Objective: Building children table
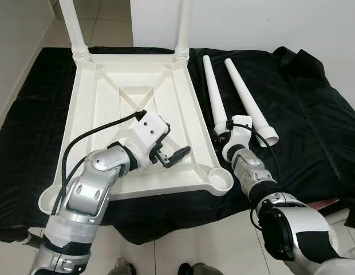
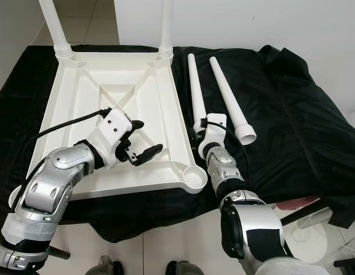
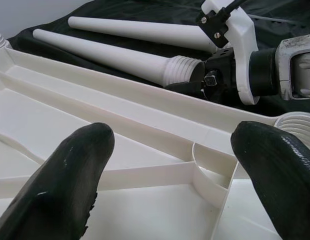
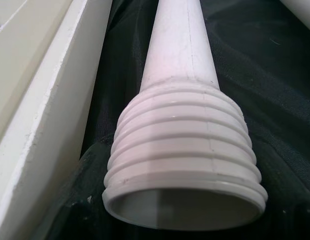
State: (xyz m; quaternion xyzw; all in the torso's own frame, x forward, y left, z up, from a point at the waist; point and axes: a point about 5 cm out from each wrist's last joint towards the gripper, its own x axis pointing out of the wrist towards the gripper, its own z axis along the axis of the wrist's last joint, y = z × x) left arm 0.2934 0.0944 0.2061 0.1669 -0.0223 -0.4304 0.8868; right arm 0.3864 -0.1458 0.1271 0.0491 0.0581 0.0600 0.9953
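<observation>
A white plastic children's table point(image 1: 109, 97) lies upside down on a black cloth. Two white legs point(image 1: 71, 23) point(image 1: 183, 26) stand screwed into its far corners. Its near corner sockets point(image 1: 220, 180) point(image 1: 48, 197) hold nothing. Two loose legs point(image 1: 212, 91) point(image 1: 246, 97) lie side by side on the cloth right of the table. My right gripper point(image 1: 222, 133) is at the threaded end point(image 4: 185, 150) of the closer loose leg, which rests on the cloth. My left gripper point(image 1: 173, 153) hovers open over the table's underside near the front right corner, holding nothing.
The black cloth point(image 1: 303, 114) covers the work table to the right and behind. Pale tiles point(image 1: 212, 240) show in front, and a white wall point(image 1: 252, 23) stands behind. A reddish object point(image 2: 303, 203) and a white round thing point(image 2: 309, 240) lie at the right.
</observation>
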